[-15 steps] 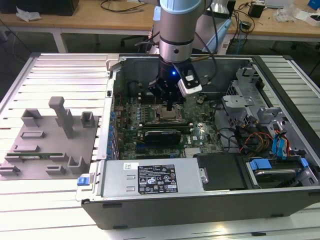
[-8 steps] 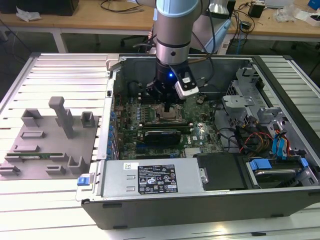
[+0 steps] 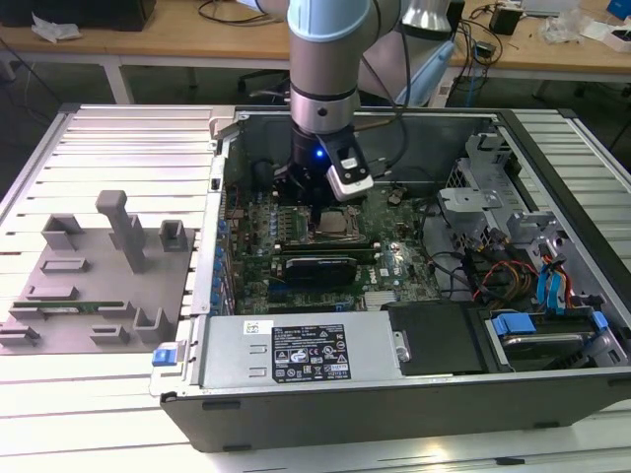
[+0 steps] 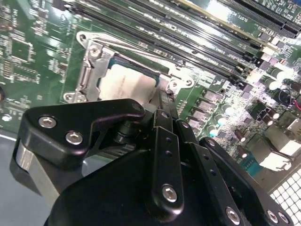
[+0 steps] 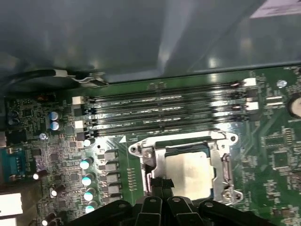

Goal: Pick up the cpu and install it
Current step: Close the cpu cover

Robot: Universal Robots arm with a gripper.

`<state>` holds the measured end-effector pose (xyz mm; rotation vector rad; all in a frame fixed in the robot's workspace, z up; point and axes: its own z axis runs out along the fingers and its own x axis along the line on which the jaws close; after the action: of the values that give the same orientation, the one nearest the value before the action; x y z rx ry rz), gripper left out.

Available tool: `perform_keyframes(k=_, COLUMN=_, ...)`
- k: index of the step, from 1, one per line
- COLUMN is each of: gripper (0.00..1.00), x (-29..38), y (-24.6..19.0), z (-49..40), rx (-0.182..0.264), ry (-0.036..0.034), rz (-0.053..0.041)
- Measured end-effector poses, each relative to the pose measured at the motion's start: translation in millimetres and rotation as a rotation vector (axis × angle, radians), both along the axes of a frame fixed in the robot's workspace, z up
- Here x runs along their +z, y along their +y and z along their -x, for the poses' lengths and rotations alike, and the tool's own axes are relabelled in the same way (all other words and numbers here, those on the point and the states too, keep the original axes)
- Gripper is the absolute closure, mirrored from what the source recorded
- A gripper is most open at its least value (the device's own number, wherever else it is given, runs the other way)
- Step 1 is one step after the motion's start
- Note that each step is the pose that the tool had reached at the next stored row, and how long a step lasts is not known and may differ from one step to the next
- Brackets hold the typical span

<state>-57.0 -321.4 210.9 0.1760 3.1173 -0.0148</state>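
Silver-topped, the flat square cpu point(image 3: 340, 223) lies in its metal socket frame point(image 5: 221, 165) at twelve o'clock of the grey power-supply box point(image 3: 296, 353), our black end effector point(image 5: 160, 182) narrow and empty beside it; we judge it light, stiff and fragile, best gripped by opposite edges.

The arm point(image 3: 327, 84) was a silver-grey tube with a pale blue joint cover point(image 3: 330, 18) above it. Below came a black wrist section point(image 3: 308, 146) bearing a small lit blue lamp point(image 3: 317, 155). A white box-shaped camera point(image 3: 350, 178) was fixed to the wrist's side, and a black cable point(image 3: 398, 138) ran off near it. In the second wrist view the gripper point(image 4: 161, 101) was matt black, built of flat, round-ended links point(image 4: 89, 123) joined by silver round-head screws point(image 4: 74, 137). A brushed metal ring point(image 4: 24, 165) sat beside the links.
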Motion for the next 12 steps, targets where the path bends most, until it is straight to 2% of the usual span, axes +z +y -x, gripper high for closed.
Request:
perform_keyframes(k=3, gripper=0.89, x=-4.7, y=0.0, z=3.7, rx=0.0, ry=-0.0001, rz=-0.0001)
perform_keyframes(k=6, gripper=0.89, x=-6.8, y=-0.1, z=5.9, rx=0.0, ry=0.0004, rz=0.0007)
perform_keyframes(k=12, gripper=0.89, x=-7.3, y=0.0, z=6.1, rx=0.0, ry=0.0, rz=0.0)
